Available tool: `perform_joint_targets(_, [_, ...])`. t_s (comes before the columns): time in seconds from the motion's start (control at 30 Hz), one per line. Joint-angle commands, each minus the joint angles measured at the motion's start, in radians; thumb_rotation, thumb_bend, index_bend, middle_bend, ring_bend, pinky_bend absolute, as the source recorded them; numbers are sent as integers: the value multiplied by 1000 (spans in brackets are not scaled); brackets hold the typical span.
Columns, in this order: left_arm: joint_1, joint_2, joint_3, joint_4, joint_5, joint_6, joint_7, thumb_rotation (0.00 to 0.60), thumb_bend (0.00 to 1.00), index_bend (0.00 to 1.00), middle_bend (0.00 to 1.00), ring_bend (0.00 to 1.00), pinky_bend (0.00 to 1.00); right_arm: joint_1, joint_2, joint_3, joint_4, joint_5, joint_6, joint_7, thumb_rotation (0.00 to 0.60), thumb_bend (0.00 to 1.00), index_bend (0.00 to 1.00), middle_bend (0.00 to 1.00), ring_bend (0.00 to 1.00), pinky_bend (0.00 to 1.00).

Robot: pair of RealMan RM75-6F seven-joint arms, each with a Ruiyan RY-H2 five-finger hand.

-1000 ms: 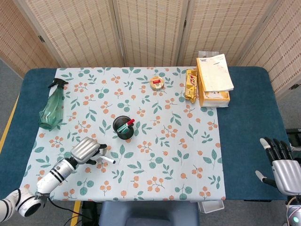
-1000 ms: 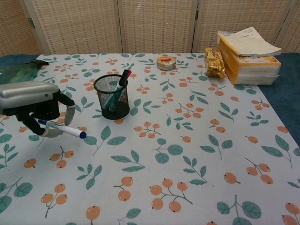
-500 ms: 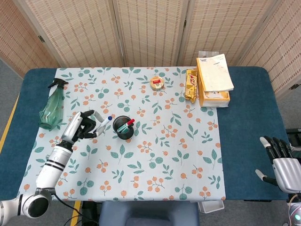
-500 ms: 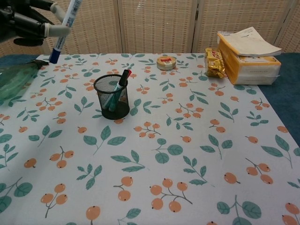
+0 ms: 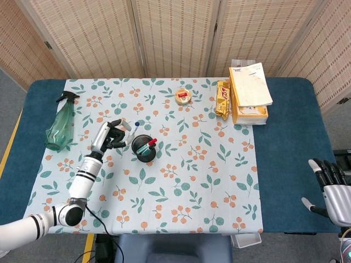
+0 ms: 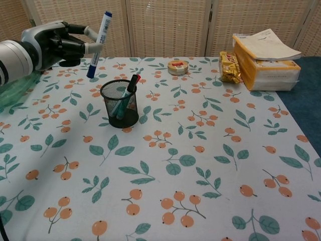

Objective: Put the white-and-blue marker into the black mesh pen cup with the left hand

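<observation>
- Now the left hand (image 6: 55, 42) has the white-and-blue marker (image 6: 99, 44) pinched in its fingers, up in the air — nearly upright, leaning a little, blue tip pointing down.
- From the chest view the marker hangs above and to the left of the black mesh pen cup (image 6: 119, 103), its lower end clear of the rim; nothing is touching yet.
- From the head view the same hand (image 5: 111, 135) sits just beside the cup (image 5: 143, 148), with the marker (image 5: 132, 130) angled toward the opening.
- Inside the cup stand other pens already, a red-capped one and a green one by the look of it, leaning toward the right side of the rim.
- Progress, as I judge it: the pick is done and the carry is most of the way there — what is left is to bring the tip over the mouth, lower it in, and let go.
- Watch that mouth: the pens inside take up part of it, so the freer left side looks the better entry.
- Over on the far side the right hand (image 5: 335, 190) hovers above the table's edge, fingers apart, holding nothing and well away from the action.
- A green spray bottle (image 5: 60, 124) lies to the left of the working hand, apart from it.
</observation>
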Motion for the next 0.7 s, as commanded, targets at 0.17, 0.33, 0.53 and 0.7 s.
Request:
perform_joint_targets(0.17, [-39,-104,-2,103,51,-27,-34,600,380,583,1000,1000,1000,-14,5,4,2,4,24,12,600,181,18,43,40,0])
perform_joint_targets(0.33, [-63,-157,-10,132,45,-38,-7,600,380,584,1000,1000,1000,-24,10,5,10,-2,44,38,600,181,18,43,40,0])
perform_joint_targets(0.53, [-71,-203,-7,174,53,-39,8,600,380,574,1000,1000,1000,-40,17,0,18,-26,79,67,600,181,18,43,40,0])
perform_joint_targets(0.7, [-72,-208,8,216,85,-74,-21,600,307,253,1000,1000,1000,-51,15,-1,24,-36,102,72,600,181,18,43,40,0])
